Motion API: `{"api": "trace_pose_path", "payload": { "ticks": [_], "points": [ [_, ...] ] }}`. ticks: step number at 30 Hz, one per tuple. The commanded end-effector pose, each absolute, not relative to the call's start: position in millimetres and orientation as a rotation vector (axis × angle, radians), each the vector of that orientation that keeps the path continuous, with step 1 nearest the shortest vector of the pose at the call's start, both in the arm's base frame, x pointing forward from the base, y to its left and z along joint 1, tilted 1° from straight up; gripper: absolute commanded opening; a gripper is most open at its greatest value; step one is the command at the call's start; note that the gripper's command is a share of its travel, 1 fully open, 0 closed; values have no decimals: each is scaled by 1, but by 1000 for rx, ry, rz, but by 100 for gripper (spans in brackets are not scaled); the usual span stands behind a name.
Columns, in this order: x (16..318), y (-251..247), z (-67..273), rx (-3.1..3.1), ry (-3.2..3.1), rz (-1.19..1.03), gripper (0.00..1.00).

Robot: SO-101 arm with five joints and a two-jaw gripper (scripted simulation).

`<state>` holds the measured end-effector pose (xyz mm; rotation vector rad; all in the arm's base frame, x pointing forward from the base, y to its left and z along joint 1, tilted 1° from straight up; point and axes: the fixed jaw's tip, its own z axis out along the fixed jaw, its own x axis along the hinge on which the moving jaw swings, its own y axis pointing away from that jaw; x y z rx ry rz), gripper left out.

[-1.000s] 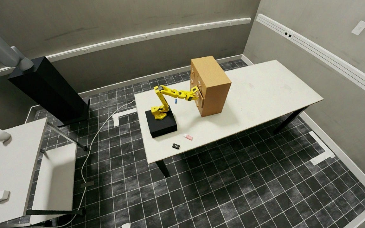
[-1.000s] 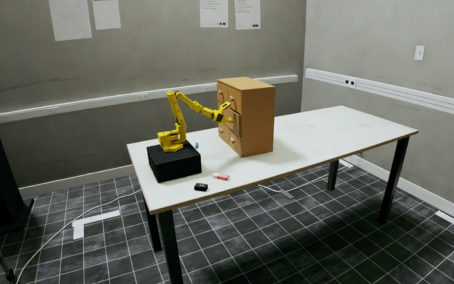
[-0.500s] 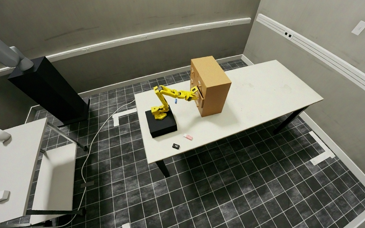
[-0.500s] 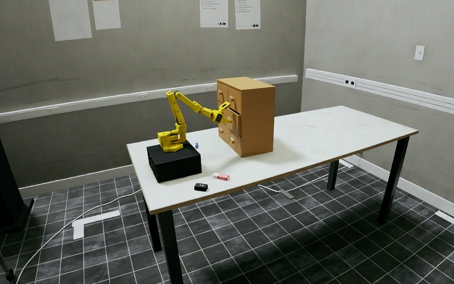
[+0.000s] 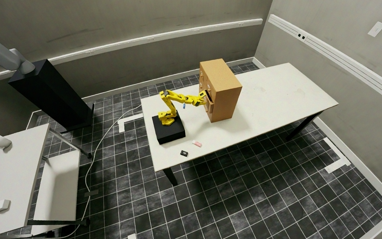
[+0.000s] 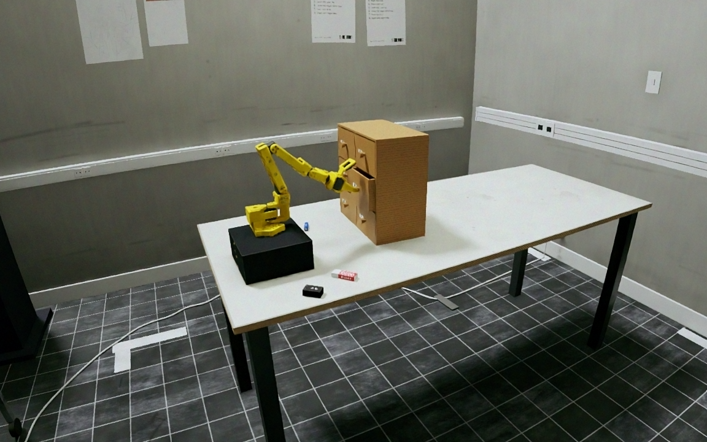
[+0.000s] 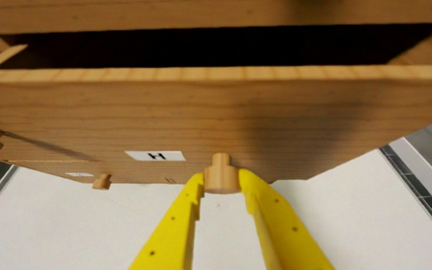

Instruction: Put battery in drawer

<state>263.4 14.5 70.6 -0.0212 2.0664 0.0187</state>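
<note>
The chest (image 5: 227, 102) (image 6: 401, 189) stands upright on the table. Drawer H (image 5: 210, 107) (image 6: 367, 192) (image 7: 163, 116), in the middle row of the column nearer the top and exterior views, is partly pulled out. A dark gap shows behind its front, and its inside is too dark to make out. My gripper (image 5: 205, 102) (image 6: 356, 189) (image 7: 221, 181) is shut on its knob. A small black block (image 5: 183, 153) (image 6: 312, 291) with pale marks, apparently the nine-volt battery, lies near the table's front edge.
A red-and-white block (image 5: 196, 143) (image 6: 344, 274) lies beside the black block. A small blue item (image 5: 183, 105) (image 6: 306, 226) lies between the arm's black base (image 5: 170, 135) (image 6: 274, 263) and the chest. The other drawers look shut.
</note>
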Motion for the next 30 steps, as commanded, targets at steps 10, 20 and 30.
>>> {"api": "trace_pose_path", "payload": {
  "ticks": [10, 20, 30],
  "points": [
    [261, 16, 72, -35, 2063, 17, 0],
    [257, 16, 72, -36, 2063, 18, 0],
    [252, 16, 72, -37, 2063, 19, 0]
  ]
}}
